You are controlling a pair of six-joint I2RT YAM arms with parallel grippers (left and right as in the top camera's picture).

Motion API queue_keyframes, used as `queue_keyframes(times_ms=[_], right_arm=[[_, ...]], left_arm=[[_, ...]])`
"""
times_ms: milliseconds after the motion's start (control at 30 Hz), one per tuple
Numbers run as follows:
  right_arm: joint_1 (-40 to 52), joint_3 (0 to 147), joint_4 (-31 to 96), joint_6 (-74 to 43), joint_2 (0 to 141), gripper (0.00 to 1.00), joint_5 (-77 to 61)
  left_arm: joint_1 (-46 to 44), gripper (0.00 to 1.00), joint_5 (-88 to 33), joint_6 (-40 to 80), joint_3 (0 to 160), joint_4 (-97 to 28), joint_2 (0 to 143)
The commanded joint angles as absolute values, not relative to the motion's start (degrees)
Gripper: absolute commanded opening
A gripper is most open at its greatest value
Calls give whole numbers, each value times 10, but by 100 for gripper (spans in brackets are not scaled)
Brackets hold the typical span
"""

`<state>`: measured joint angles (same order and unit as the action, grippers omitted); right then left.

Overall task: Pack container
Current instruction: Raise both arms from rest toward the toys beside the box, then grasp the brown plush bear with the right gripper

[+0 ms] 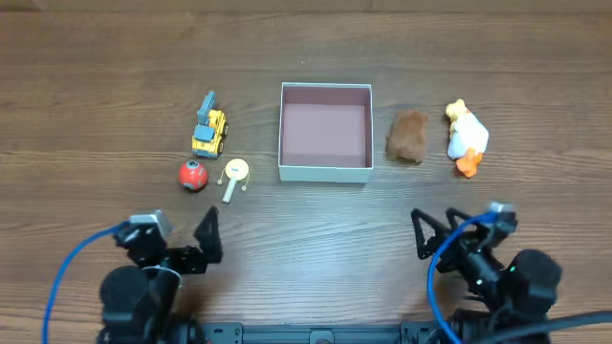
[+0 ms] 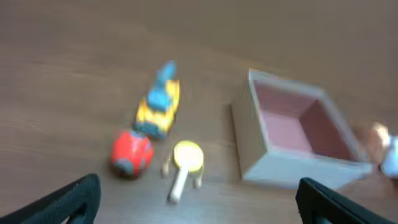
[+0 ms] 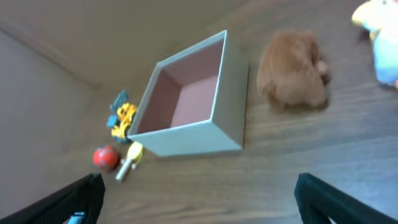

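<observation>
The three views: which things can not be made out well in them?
- Duck toy: cut off by the top right corner of the right wrist view.
- Brown plush: blurred in the right wrist view; which animal, cannot tell.
- Yellow-headed toy: too small overhead, blurred in both wrist views; what it is stays unclear.
- Container floor: its near wall hides part in the left wrist view.
</observation>
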<state>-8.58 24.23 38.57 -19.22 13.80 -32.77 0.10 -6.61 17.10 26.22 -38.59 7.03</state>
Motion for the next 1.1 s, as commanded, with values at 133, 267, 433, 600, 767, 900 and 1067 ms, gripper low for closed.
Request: queue_keyframes(times_ms=[133,267,433,600,767,900,1067], right_arm=[[-80,655,609,-97,552,100,-180],[-22,813,682,-85,737,100,-109],[95,892,675,-85,907,100,17],[103,892,618,-103,1001,100,-4],[98,892,568,-156,1082,100,32],[88,891,557,-203,1138,100,53],[80,891,548,-202,1196,57,38]], left_arm=[[0,100,-6,145,509,-467,409],[0,100,-5,146,585,-466,560],[0,100,20,128,599,-481,694],[0,100,19,109,598,-508,757],[0,100,19,109,598,-507,800],[0,100,19,109,598,-507,818],[0,100,19,109,598,-507,823]])
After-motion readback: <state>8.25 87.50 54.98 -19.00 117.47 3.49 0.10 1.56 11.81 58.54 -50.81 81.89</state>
